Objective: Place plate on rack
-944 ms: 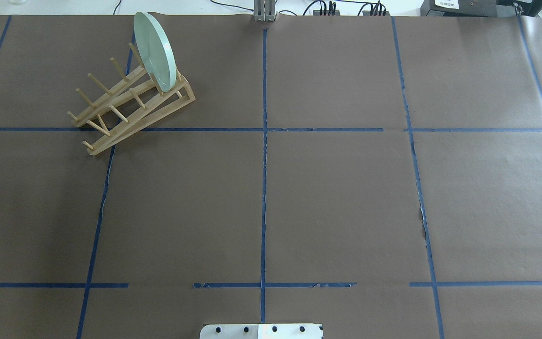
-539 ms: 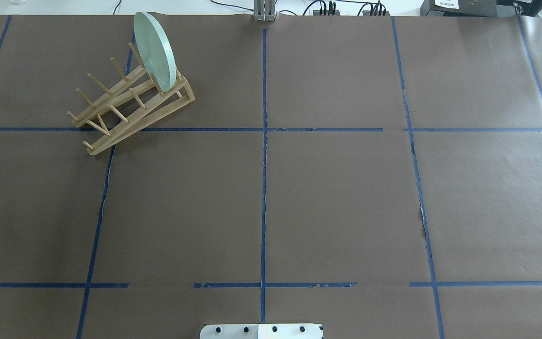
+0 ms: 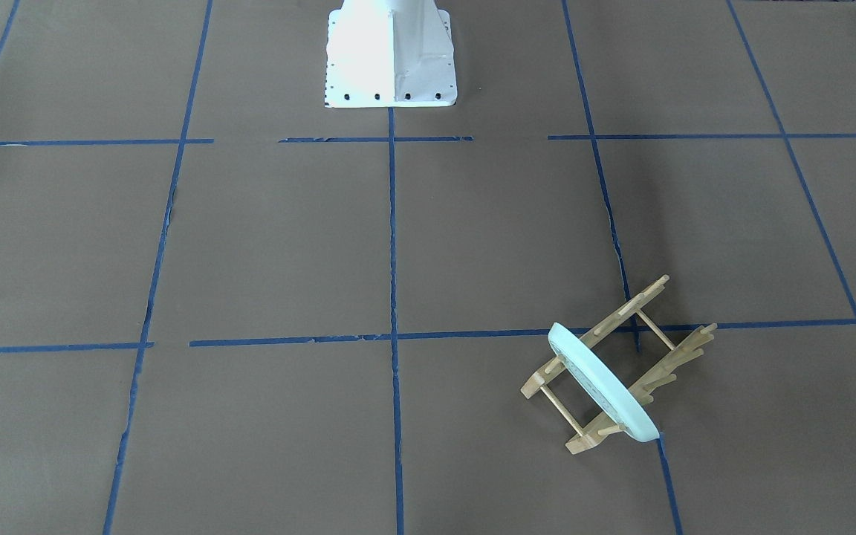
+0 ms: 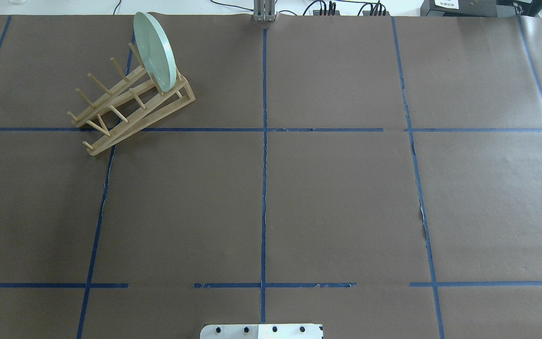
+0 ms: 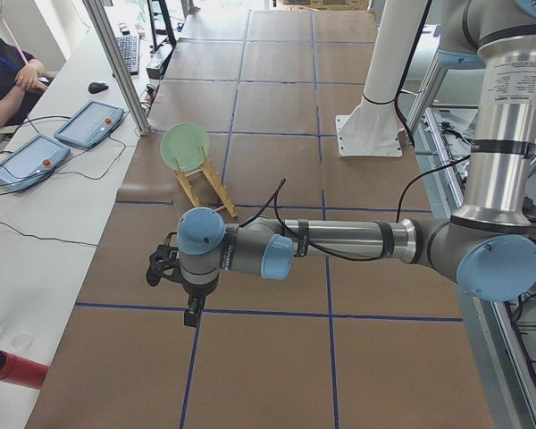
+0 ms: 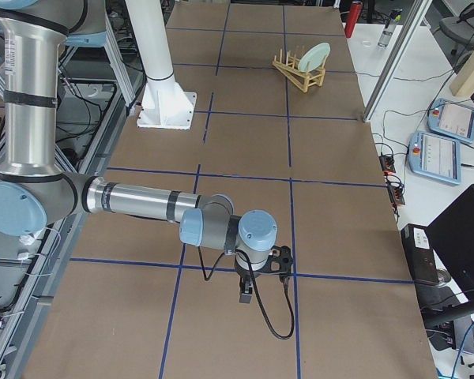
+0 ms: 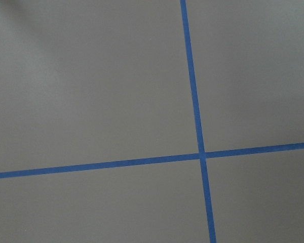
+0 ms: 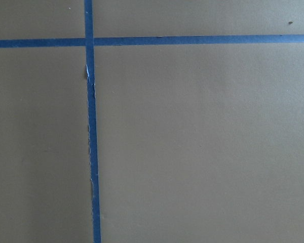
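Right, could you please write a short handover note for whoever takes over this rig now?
Left gripper: over bare table, away from the rack; nothing visible in it. Whether it is open or shut cannot be told.
Right gripper: the same, over bare table at the other end.
The plate stands on edge between the pegs at one end of the rack, at the far part of the robot's left side.
Done: the plate is on the rack.
Left: apparently nothing.

My right wrist looks down on brown table paper (image 8: 202, 147). A blue tape strip (image 8: 93, 152) runs top to bottom at left, its edge nicked, and crosses a second strip (image 8: 202, 39) running across near the top.
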Tool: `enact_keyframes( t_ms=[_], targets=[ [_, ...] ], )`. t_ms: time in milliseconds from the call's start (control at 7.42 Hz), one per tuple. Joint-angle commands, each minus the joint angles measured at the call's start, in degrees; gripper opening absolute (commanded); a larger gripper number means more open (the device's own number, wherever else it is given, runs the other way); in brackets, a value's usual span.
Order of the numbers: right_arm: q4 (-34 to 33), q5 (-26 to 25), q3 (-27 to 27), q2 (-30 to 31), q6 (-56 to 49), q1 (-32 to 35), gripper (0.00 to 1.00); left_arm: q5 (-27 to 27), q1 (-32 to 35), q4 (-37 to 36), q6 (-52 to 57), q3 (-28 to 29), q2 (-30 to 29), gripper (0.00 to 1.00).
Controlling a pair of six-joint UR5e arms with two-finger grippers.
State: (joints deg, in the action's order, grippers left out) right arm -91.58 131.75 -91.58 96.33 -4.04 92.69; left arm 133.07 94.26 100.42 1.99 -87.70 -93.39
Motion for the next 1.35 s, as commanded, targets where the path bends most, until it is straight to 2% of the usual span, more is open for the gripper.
enact_keyframes(
  t_ms=[0, 135, 1213],
  targets=[
    [0.0, 0.0, 0.0, 0.0, 0.0, 0.03, 1.0, 0.0, 0.04, 3.61, -0.05, -0.2, 0.05, 1.0],
    [0.0, 0.0, 0.0, 0.0, 0.0, 0.03, 1.0, 0.0, 0.05, 5.9, -0.05, -0.02, 0.05, 1.0],
    [0.0, 0.0, 0.0, 0.0, 0.0, -0.05, 1.0, 0.08, -0.04, 6.02, -0.67, 0.16, 0.05, 1.0]
  ],
)
